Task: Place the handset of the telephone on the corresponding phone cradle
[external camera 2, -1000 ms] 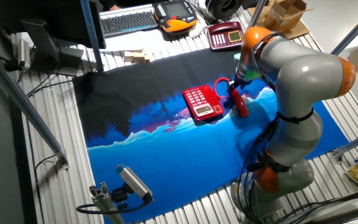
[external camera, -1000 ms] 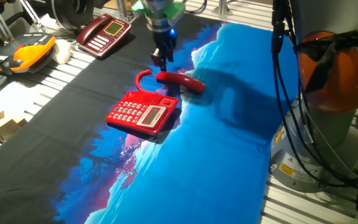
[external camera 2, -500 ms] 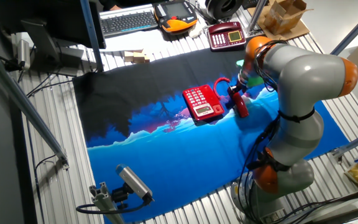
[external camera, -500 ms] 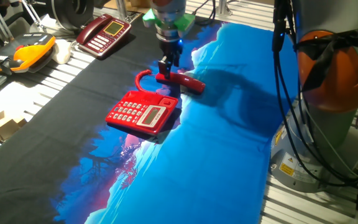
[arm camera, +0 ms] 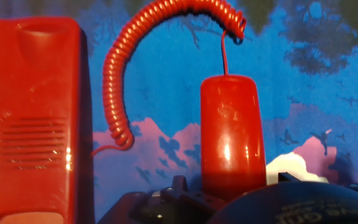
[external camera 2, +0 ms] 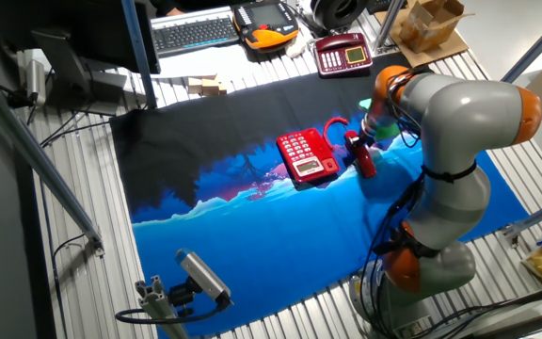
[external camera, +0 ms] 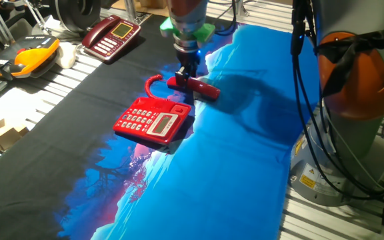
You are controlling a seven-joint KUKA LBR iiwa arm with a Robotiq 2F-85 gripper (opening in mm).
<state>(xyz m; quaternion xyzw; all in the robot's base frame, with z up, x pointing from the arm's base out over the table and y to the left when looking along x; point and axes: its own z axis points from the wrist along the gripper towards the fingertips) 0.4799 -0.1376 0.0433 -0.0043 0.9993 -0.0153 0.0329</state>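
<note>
The bright red telephone (external camera: 153,121) with white buttons and a grey display lies on the dark and blue cloth; it also shows in the other fixed view (external camera 2: 307,155). Its phone cradle (external camera: 167,105) is the bare strip on the far side, seen at the left of the hand view (arm camera: 30,118). The glossy red handset (external camera: 196,86) lies on the cloth just beyond it, joined by the curly cord (arm camera: 129,68). My gripper (external camera: 187,72) is down over the handset's left end, fingers either side of it, open. The hand view shows the handset (arm camera: 232,134) running under the gripper body.
A darker maroon phone (external camera: 112,35) with a yellowish screen sits at the back left on the slatted table. An orange and black pendant (external camera: 35,53) and a keyboard (external camera 2: 191,33) lie beyond the cloth. The robot's base (external camera: 352,100) stands to the right.
My gripper has come down and a little to the right, from above the cord end to low over the handset. The handset and the telephone have not moved.
</note>
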